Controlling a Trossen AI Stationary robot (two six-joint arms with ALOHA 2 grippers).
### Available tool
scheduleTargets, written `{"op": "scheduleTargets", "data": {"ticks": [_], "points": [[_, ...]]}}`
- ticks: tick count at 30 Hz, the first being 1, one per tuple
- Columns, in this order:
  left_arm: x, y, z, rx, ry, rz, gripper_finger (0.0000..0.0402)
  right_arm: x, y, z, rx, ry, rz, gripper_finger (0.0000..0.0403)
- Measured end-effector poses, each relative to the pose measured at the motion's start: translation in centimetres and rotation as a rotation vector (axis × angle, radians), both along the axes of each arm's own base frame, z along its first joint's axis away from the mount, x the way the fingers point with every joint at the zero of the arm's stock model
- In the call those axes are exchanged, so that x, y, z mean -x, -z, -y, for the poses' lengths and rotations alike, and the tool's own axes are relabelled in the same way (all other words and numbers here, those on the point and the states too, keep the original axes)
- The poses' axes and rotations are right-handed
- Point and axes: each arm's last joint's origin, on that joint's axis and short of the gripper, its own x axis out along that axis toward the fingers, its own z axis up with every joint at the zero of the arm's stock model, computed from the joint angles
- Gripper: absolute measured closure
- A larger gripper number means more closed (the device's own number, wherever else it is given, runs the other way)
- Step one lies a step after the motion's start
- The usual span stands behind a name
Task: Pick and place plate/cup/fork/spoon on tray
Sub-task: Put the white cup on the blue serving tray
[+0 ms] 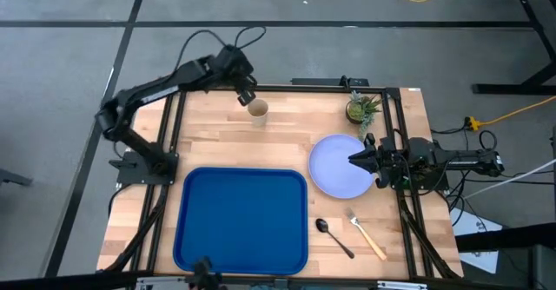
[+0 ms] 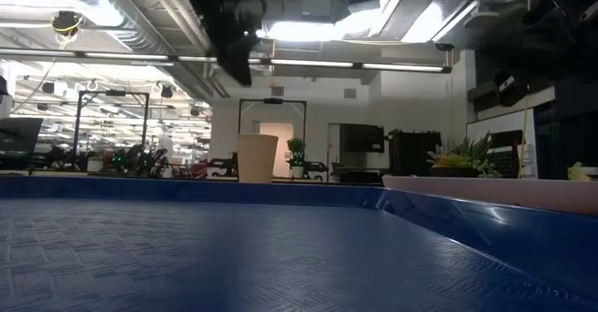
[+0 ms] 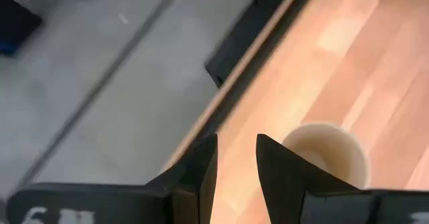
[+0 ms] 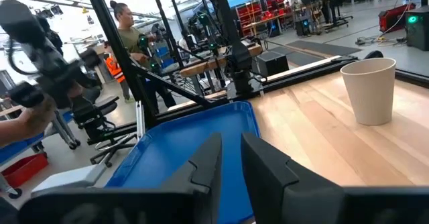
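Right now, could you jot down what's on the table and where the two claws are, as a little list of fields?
tray: blue tray, nothing on it
plate: plate on the wood, beside the tray
cup: cup upright, near the far edge
spoon, fork: spoon and fork side by side, near the plate
left claw: left claw above the cup, slightly open
right claw: right claw over the plate, slightly open

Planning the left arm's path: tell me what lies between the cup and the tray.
Only bare wooden table lies between the cup and the tray, per the high view.

Robotics lab or workshop: exposed ceiling ducts, more arm rigs, person behind.
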Motion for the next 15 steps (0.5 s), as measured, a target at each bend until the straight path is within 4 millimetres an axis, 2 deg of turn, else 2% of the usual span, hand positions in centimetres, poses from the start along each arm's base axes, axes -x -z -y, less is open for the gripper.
{"op": "scheduleTargets", "data": {"ticks": [3, 6, 9, 15], "points": [[-0.7, 2.0, -1.7, 0.068, 0.003, -0.026, 0.0305, 0.0, 0.0, 0.0, 0.000, 0.000, 0.000, 0.0341], [-1.5, 3.9, -2.6, 0.128, 0.013, -0.057, 0.0305, 0.0, 0.0, 0.0, 0.000, 0.000, 0.000, 0.0341], [-2.2, 5.6, -3.0, 0.179, 0.032, -0.082, 0.0305, 0.0, 0.0, 0.0, -0.001, 0.000, 0.000, 0.0341], [-3.1, 7.2, -3.0, 0.214, 0.049, -0.111, 0.0305, 0.0, 0.1, 0.0, -0.002, -0.001, -0.006, 0.0341]]}}
